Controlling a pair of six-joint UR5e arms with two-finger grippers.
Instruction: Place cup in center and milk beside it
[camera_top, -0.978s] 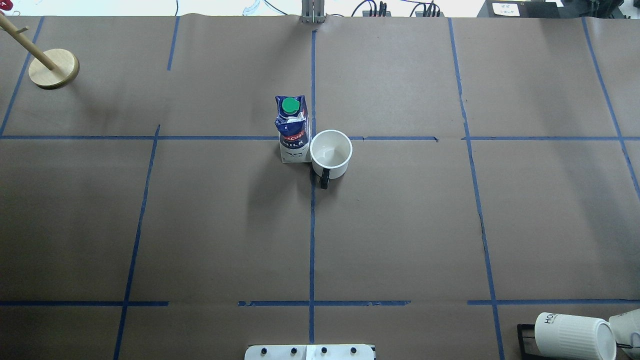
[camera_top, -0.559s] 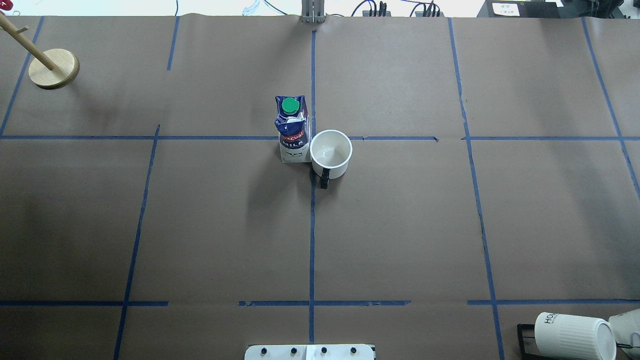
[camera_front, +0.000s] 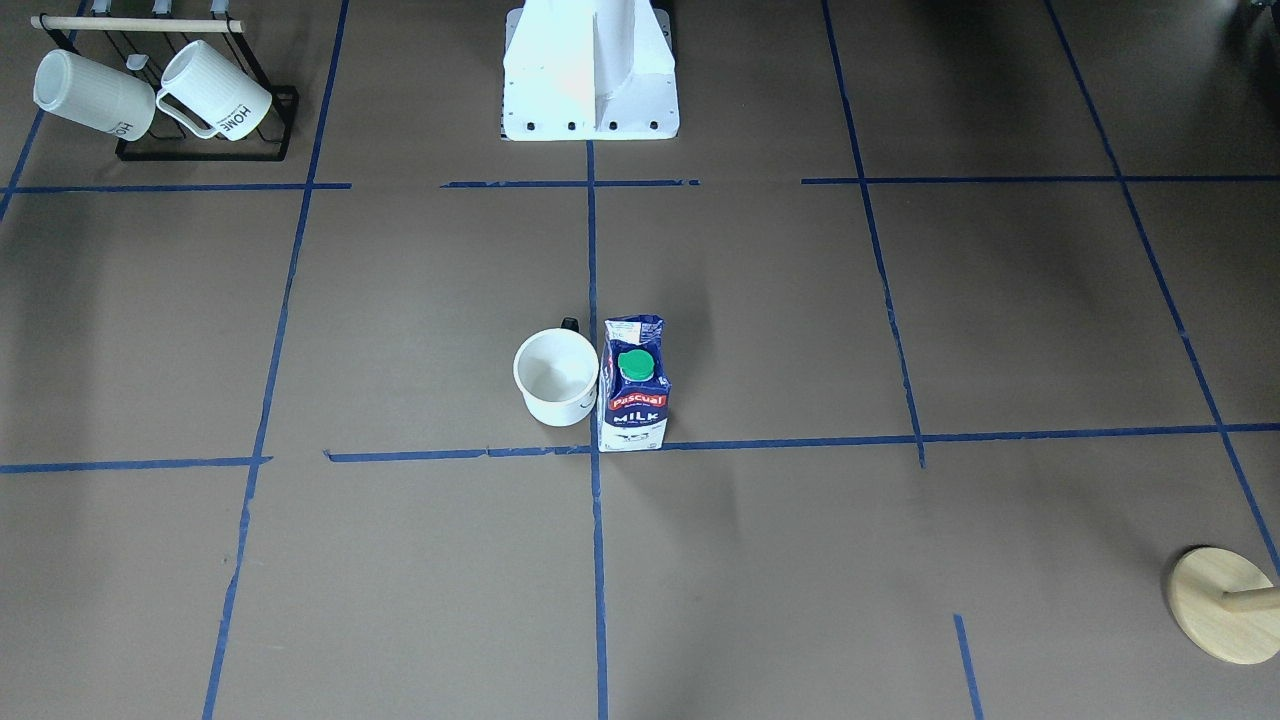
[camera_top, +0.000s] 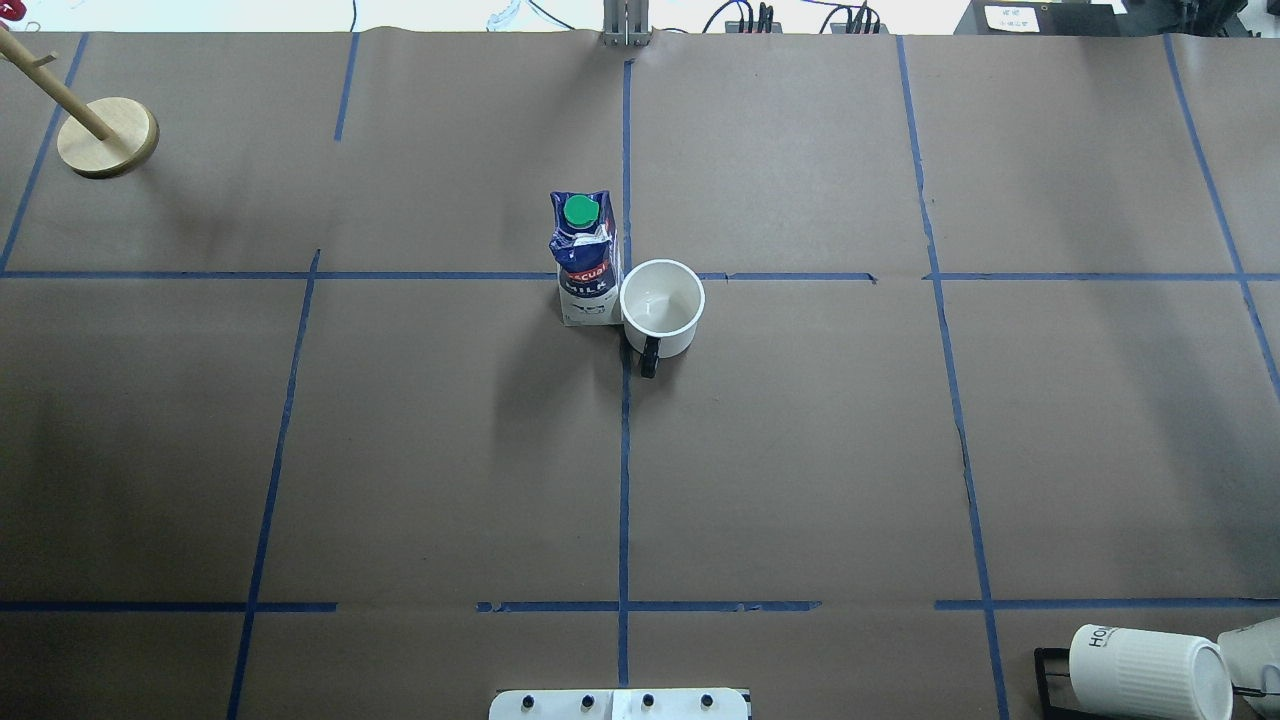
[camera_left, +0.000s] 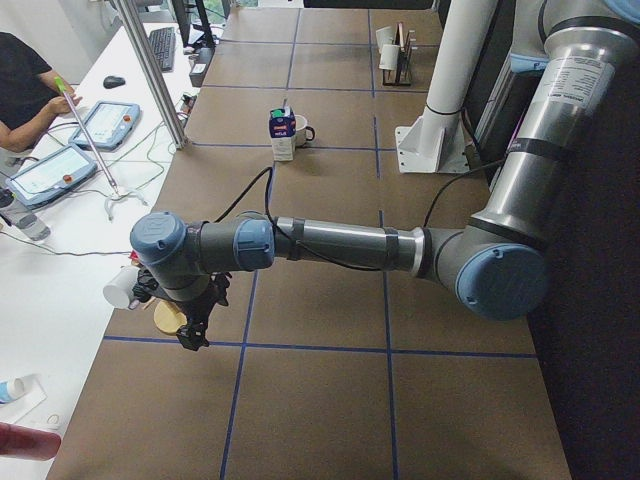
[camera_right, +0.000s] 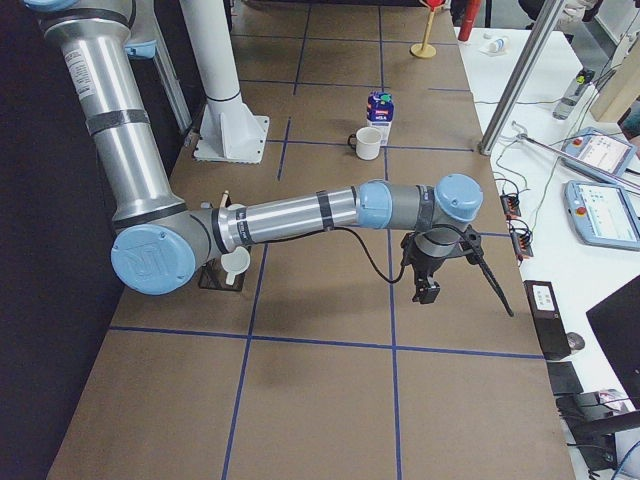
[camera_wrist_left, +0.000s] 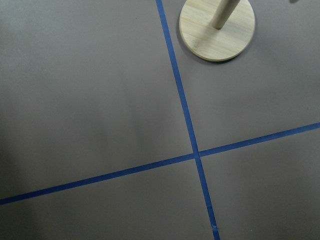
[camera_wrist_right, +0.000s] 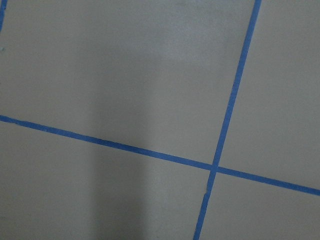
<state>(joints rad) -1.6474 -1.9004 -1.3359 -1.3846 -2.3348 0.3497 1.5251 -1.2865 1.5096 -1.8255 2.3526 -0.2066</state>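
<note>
The white cup (camera_top: 662, 308) stands upright just right of the long middle tape line, its black handle towards the robot. The blue and white milk carton (camera_top: 585, 260) with a green cap stands upright on the cup's left, touching or nearly touching it. Both show in the front view, cup (camera_front: 556, 375) and milk (camera_front: 633, 390), right behind the centre tape crossing (camera_front: 594, 452). My left gripper (camera_left: 192, 335) hangs over the table's far left end by the wooden stand. My right gripper (camera_right: 428, 292) hangs over the far right end. Both are open.
A black rack with two ribbed "HOME" mugs (camera_top: 1150, 670) stands at the near right corner. A wooden stand (camera_top: 107, 137) is at the far left corner and shows in the left wrist view (camera_wrist_left: 217, 29). The robot base (camera_front: 590, 70) is at the near edge. An operator (camera_left: 25, 90) sits beside the table.
</note>
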